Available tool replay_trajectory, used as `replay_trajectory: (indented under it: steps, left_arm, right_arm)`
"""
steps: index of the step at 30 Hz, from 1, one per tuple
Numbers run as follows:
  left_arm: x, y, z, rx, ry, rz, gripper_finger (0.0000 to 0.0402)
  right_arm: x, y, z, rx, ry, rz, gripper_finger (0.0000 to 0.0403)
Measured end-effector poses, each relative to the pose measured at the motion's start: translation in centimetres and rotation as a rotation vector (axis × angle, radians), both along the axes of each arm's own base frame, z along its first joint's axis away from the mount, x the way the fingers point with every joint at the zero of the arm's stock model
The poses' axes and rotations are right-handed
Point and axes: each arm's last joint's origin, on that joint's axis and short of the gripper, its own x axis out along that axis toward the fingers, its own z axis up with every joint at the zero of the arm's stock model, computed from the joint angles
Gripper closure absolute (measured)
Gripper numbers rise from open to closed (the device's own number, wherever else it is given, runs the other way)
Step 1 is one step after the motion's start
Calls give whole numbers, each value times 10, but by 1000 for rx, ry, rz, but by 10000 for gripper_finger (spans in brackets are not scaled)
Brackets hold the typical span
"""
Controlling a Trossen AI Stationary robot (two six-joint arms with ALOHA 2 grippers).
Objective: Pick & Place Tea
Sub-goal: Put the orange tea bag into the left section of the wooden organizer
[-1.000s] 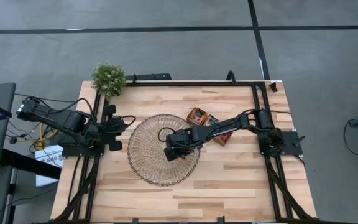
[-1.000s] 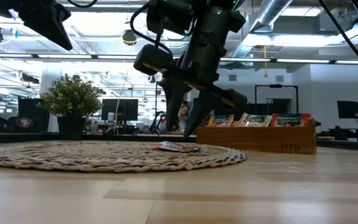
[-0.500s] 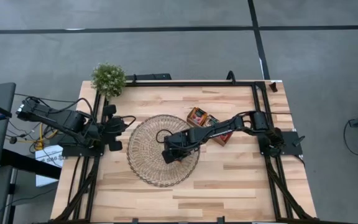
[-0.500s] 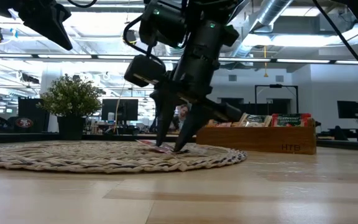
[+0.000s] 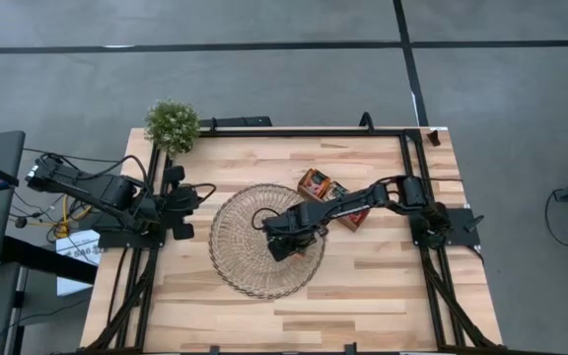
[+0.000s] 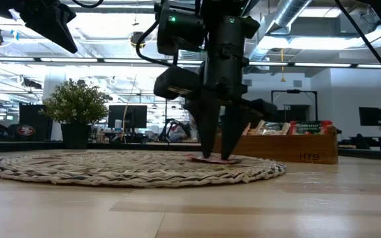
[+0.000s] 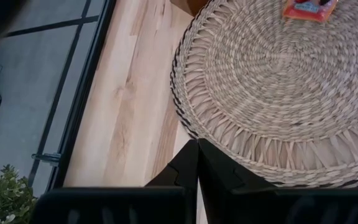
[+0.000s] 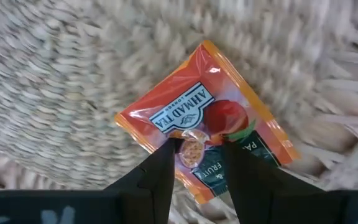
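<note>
**Pressing down on a red-orange sachet on the mat's right side**

Your right gripper (image 6: 218, 157) stands upright over the round wicker mat (image 5: 235, 271), fingertips down on a red-orange tea sachet (image 8: 205, 127) that lies flat on the mat's right side. In the right wrist view you see the two dark fingers (image 8: 157, 177) parted, their tips resting on the sachet's face with a gap between them; the sachet is under them, not pinched off the mat. Your left gripper (image 7: 197, 144) waits at the table's left edge, just beside the mat's rim, jaws clenched together on nothing. More sachets stand in the brown wooden tray (image 6: 290, 147) behind the mat, beside your right arm. A small potted plant (image 5: 172, 124) sits at the table's far left corner.
</note>
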Motion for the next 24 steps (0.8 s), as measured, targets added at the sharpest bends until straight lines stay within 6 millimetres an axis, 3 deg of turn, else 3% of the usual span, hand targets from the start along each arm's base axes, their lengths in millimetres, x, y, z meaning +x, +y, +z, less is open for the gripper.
replay_trajectory:
  steps: [8,24]
  left_arm:
    - [0,0,0,0,0,0,401]
    - [2,-1,1,-4,-25,-5,402]
  right_arm:
    - [-8,9,0,-9,66,40,276]
    - [-44,49,8,-37,325,152,276]
